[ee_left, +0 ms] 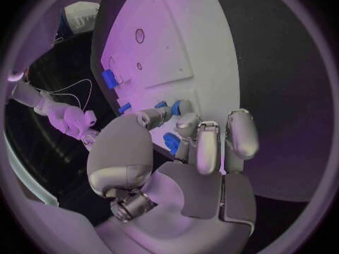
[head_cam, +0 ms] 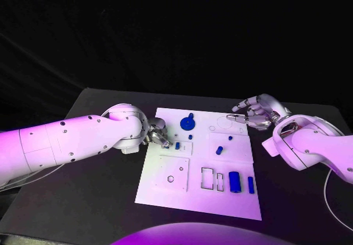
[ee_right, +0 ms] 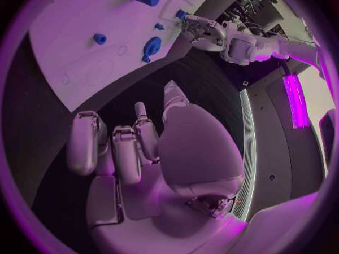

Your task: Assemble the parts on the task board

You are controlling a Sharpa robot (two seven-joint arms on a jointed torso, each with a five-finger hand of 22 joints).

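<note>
Black table [head_cam: 96, 204], white task board [head_cam: 198, 201] centered, dark backdrop

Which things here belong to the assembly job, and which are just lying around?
Job:
- task board
- blue gear-shaped part
- large blue cylinder
- small blue pegs
- left hand, fingers near a blue part
- right hand, holding nothing

Lying about:
- cable
- black table

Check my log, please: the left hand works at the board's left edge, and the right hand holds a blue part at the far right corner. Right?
Not quite. The right hand holds nothing: the right wrist view shows its fingers bare. It does hover at the board's far right corner, and the left hand is at the left edge.
</note>
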